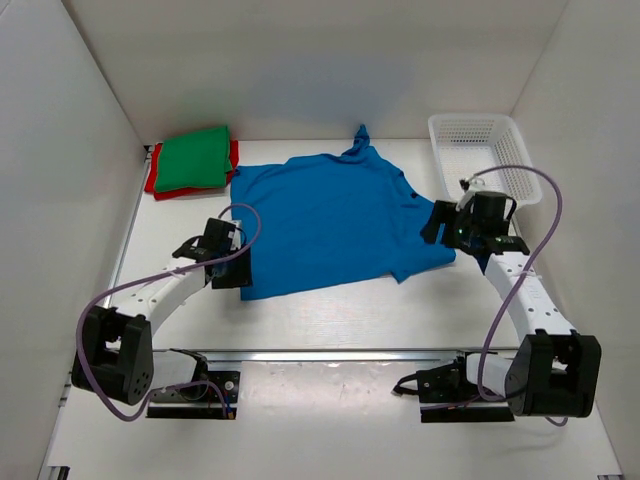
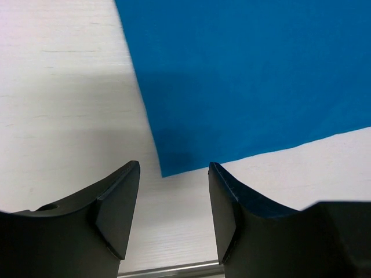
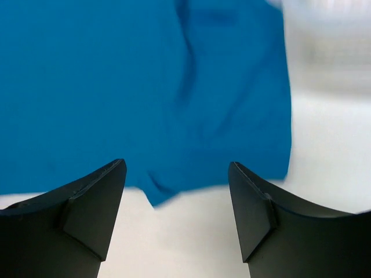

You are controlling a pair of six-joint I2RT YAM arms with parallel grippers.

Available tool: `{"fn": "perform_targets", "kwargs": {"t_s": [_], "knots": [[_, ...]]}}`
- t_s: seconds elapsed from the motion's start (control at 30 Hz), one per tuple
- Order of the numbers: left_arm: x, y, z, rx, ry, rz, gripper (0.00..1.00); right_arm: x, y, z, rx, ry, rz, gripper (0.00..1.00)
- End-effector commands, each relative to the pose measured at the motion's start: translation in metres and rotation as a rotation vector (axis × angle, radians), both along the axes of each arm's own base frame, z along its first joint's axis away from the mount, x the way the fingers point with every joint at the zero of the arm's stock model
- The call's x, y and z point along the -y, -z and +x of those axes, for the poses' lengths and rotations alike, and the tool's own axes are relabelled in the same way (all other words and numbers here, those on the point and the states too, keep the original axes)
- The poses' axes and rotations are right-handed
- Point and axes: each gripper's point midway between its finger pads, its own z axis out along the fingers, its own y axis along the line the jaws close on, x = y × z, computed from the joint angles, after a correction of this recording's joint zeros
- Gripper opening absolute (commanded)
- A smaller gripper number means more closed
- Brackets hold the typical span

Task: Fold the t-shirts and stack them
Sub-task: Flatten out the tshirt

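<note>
Green folded t-shirt [image 1: 195,158] was seen lying on the red folded t-shirt [image 1: 152,184] at the far-left corner of the table [image 1: 330,325], so two shirts were judged done & stacked. Blue t-shirt [image 1: 330,220] was spread flat mid-table and unfolded, w/ a point of cloth sticking up at its far edge and a few creases toward the right side. White mesh basket [image 1: 480,132] was seen at far right, well apart from the stack; nothing could be made out in it. Left to do, as judged: the blue shirt to be folded, then set on the green/red pile, i.e. approx. the last third of the job.

Left arm was stretched fwd from its base w/ the wrist tipped down. The left gripper [image 1: 238,268] was held at the shirt's near-left corner [image 2: 165,169]. In the wrist view its jaws were spread, w/ that corner showing btwn the fingertips and nothing pinched. Whether the tips were touching the table couldn't be told.

Right arm was reached fwd likewise, w/ the right gripper [image 1: 437,222] held over the shirt's near-right flap [image 3: 232,116], prob. a sleeve. Its jaws were spread wide and nothing was gripped. That wrist view was somewhat blurred, so height above the cloth couldn't be judged.
</note>
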Motion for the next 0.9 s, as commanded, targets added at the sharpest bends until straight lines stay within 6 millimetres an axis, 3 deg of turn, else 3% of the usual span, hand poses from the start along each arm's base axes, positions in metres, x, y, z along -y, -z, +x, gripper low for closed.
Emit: {"fn": "perform_targets", "kwargs": {"t_s": [0.0, 0.17, 0.27, 0.5, 0.7, 0.8, 0.87], "knots": [[0.016, -0.007, 0.01, 0.067, -0.021, -0.08, 0.62, 0.011, 0.012, 0.003, 0.024, 0.04, 0.018, 0.69], [0.03, 0.012, 0.0, 0.019, -0.013, -0.1, 0.62, 0.025, 0.059, -0.014, -0.087, 0.108, 0.016, 0.7], [0.028, 0.023, -0.007, -0.022, -0.024, -0.053, 0.61, 0.036, 0.069, -0.015, -0.117, 0.149, 0.051, 0.7], [0.036, 0.026, -0.02, -0.071, 0.011, -0.057, 0.6, 0.045, 0.101, -0.02, -0.224, 0.204, 0.072, 0.7], [0.025, 0.032, -0.025, -0.061, -0.018, -0.044, 0.61, 0.053, 0.112, -0.006, -0.192, 0.231, 0.095, 0.69], [0.024, 0.038, -0.023, -0.061, -0.023, -0.033, 0.71, 0.057, 0.113, 0.003, -0.203, 0.235, 0.085, 0.69], [0.02, 0.045, -0.023, -0.057, -0.029, -0.011, 0.65, 0.057, 0.114, 0.005, -0.204, 0.233, 0.093, 0.69]]}}
